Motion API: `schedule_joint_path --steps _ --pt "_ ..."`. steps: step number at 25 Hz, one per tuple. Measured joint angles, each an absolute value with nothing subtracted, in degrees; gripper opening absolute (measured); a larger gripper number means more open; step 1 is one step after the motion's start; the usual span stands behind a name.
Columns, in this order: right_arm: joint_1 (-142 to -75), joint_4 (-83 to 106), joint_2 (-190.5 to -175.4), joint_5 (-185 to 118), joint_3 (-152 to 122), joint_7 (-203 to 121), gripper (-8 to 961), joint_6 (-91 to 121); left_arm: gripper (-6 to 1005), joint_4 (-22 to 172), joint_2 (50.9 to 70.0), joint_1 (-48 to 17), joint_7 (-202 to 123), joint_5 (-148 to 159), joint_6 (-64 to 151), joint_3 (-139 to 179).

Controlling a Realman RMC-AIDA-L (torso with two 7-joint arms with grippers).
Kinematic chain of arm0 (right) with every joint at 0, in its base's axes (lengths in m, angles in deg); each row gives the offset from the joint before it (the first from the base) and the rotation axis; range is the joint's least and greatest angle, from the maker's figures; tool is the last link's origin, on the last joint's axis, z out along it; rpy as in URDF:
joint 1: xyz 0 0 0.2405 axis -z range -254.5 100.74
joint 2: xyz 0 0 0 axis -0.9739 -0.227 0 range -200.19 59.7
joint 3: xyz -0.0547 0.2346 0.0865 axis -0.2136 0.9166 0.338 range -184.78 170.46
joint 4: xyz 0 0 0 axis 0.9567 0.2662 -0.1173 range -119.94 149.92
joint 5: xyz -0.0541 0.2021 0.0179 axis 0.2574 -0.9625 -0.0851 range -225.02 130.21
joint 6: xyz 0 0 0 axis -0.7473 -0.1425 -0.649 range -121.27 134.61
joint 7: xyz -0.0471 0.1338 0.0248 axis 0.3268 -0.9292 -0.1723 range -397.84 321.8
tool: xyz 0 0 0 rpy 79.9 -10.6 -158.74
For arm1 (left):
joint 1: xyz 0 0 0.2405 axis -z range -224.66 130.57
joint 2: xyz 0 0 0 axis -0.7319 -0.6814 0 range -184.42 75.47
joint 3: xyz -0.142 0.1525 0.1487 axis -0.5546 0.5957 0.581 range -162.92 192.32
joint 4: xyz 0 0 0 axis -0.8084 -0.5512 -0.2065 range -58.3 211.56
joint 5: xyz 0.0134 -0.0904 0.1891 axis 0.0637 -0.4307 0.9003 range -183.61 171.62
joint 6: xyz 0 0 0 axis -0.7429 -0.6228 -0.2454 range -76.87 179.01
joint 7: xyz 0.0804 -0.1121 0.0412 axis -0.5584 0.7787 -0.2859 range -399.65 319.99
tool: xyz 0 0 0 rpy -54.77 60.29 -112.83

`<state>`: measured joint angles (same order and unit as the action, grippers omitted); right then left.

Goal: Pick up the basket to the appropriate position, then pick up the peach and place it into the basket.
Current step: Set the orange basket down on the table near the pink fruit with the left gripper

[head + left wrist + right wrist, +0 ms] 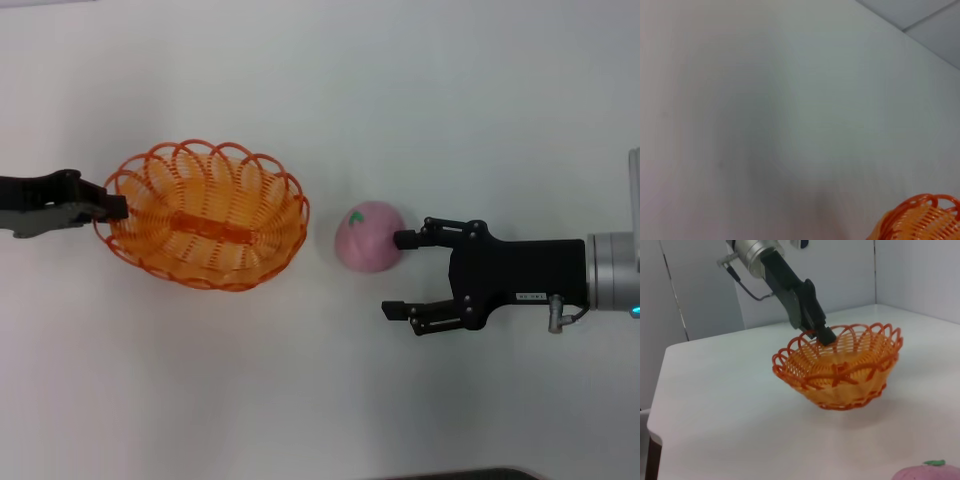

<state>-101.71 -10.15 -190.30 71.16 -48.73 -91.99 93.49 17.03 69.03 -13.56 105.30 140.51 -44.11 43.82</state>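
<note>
In the head view the orange wire basket [205, 215] sits left of centre on the white bench [320, 400], and the left hand [112, 207] reaches in from the left edge of the frame, clenched on the basket's scalloped rim at its left end. The right wrist view shows that same left hand [826, 336] coming down from the upper left of the frame onto the far rim of the basket [840, 367], which is tilted, its held side higher than the side nearer the camera. The left wrist view catches only a piece of the basket [920, 220] in the lower right corner of the frame. The pink peach [369, 237], with a small green leaf mark on top, rests on the bench just right of the basket, apart from it. The right hand [398, 275] enters from the right edge with its fingers spread wide; the upper fingertip [404, 239] touches the peach's right side, while the lower one lies below the fruit, clear of it. The peach [927, 473] peeks in at the lower right of the right wrist view.
</note>
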Motion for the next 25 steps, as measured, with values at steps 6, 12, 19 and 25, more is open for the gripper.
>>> schedule_joint_path --steps 6,12,19,25 --pt "-101.84 -10.15 -190.30 71.11 -48.73 -92.16 925 93.49 65 17.22 69.66 -16.04 107.81 137.98 -42.41 43.88" --pt "-101.85 -10.15 -190.30 71.05 -48.70 -92.17 925 93.43 66 16.79 69.98 -18.69 109.37 134.80 -41.53 44.47" --pt "-102.30 -10.15 -190.30 70.79 -48.64 -92.16 925 93.35 69 16.89 70.07 -20.48 109.80 133.63 -40.00 46.04" --pt "-102.45 -10.15 -190.30 70.49 -48.64 -92.16 925 93.32 71 15.63 70.15 -23.49 109.94 130.62 -36.54 49.54"
